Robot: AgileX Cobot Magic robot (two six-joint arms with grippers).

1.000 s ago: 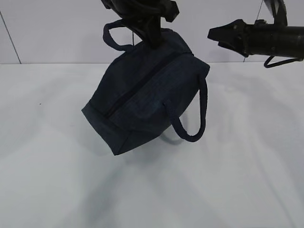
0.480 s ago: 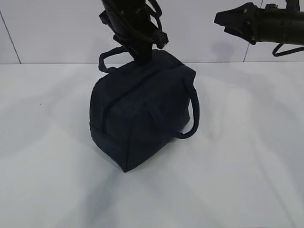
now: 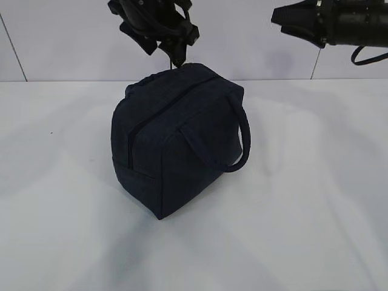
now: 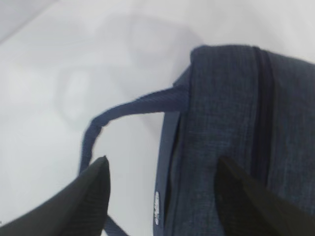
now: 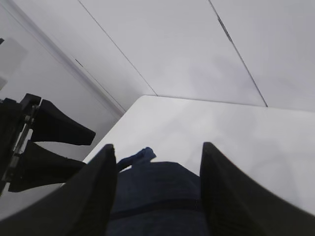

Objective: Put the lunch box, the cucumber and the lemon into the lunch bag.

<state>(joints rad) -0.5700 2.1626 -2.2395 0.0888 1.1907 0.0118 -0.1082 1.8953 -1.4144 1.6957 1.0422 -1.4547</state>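
Note:
The dark navy lunch bag (image 3: 176,139) stands upright on the white table, its top zip line running along the top, one loop handle (image 3: 239,142) hanging down its right side. My left gripper (image 3: 167,51) hovers just above the bag's back top edge, open and empty. In the left wrist view the left gripper (image 4: 162,169) has its jaws wide apart over the bag's edge (image 4: 226,123) and the other handle (image 4: 128,107). My right gripper (image 3: 280,18) is open and empty, high at the upper right. In the right wrist view the right gripper (image 5: 157,152) looks across the bag's top toward the wall. The lunch box, cucumber and lemon are out of view.
The white table (image 3: 303,212) spreads around the bag with a pale wall (image 3: 60,36) behind it. The left gripper's black fingers (image 5: 54,130) show at the left of the right wrist view.
The bag hung tilted from my left gripper, then came down to stand on the table. The left gripper moved down slightly and let go. The right gripper moved up.

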